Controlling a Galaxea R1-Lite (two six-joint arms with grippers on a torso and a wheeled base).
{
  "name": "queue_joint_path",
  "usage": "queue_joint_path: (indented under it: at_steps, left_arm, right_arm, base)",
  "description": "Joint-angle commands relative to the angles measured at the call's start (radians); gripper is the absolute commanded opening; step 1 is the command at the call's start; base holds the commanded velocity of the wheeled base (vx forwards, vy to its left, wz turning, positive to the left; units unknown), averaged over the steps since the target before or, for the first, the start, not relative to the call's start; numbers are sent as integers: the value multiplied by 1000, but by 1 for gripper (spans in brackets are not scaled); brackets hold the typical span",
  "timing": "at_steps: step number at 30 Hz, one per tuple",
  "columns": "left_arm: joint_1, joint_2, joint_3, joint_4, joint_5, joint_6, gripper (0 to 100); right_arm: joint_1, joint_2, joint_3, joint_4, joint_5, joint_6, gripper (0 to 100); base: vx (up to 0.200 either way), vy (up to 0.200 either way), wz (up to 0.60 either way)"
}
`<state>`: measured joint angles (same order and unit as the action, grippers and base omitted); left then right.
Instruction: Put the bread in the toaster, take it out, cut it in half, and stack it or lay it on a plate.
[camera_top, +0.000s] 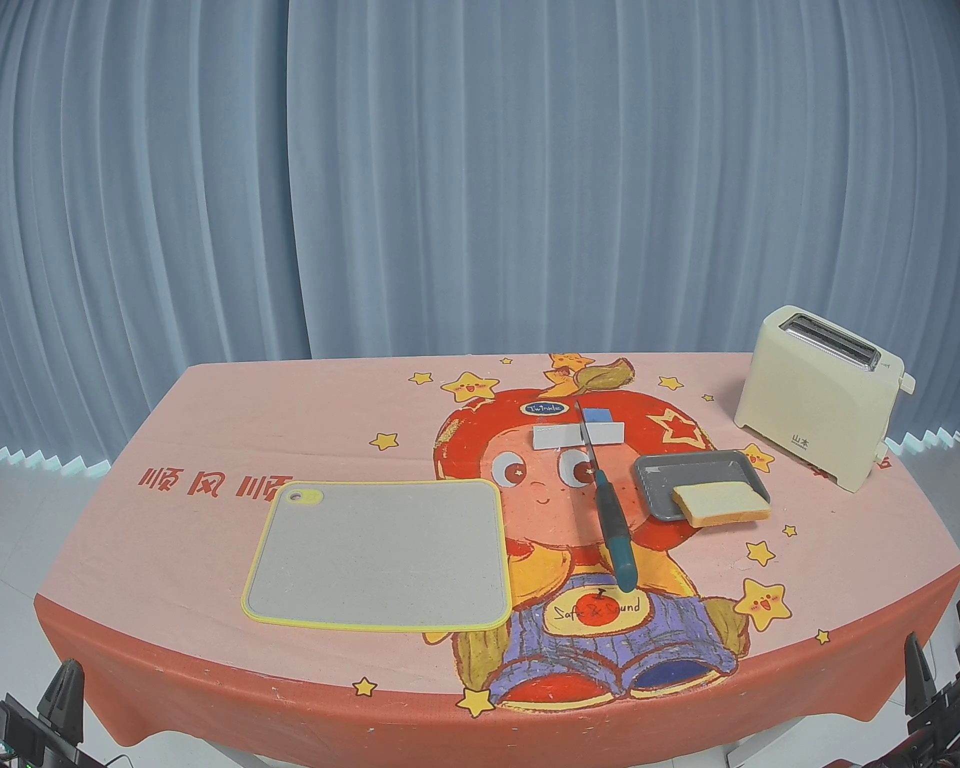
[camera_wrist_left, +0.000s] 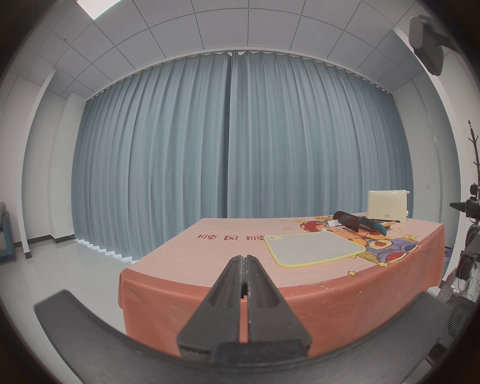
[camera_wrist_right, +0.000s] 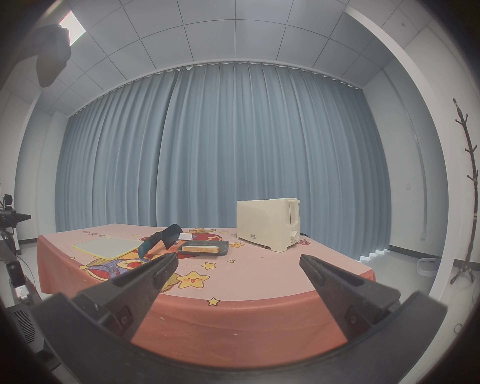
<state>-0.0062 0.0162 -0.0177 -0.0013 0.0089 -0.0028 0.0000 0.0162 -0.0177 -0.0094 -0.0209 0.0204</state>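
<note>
Before the robot, a table under a pink cartoon cloth, with every task thing laid out and untouched. Toward the robot's left, near the front edge: a grey board with a yellow rim, bare. At the far right corner: a cream toaster, slot upward and seemingly empty. Between the two, nearer the toaster: a grey tray, likely serving as the plate. Left of the tray: a knife, teal handle toward the robot, blade propped on a small grey rest. At the tray's near right corner, seemingly lapping over the rim: the bread, one flat slice.

Judged as the opening step, bread to toaster, not yet begun. Low off the table's near right edge: right gripper, fingers spread wide, holding nothing. Off the near left edge: left gripper, fingers pressed together on nothing.

Next, probably: bring the right gripper over the tray, pinch the slice by its free edge, tip it upright and line it up with the narrow slot before lowering. Worth minding: soft crumb, so only a light squeeze; slot set at an angle to the table edge, so some wrist turn.
</note>
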Motion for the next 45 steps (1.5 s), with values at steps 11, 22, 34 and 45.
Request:
queue_joint_path:
  at_steps: [11,22,34,45]
  left_arm:
    - [0,-4,18,0,0,1,0]
    - [0,-5,18,0,0,0,0]
    - [0,-5,18,0,0,0,0]
    - [0,-4,18,0,0,0,0]
  right_arm:
    - [-2,-16,16,-184,-14,-45,100]
    - [0,-16,18,-127,-11,-57,100]
    - [-2,-12,10,-104,13,-53,100]
    - [-9,67,-53,-101,88,-42,100]
  base:
    - [0,0,0]
    - [0,0,0]
    - [0,0,0]
    - [0,0,0]
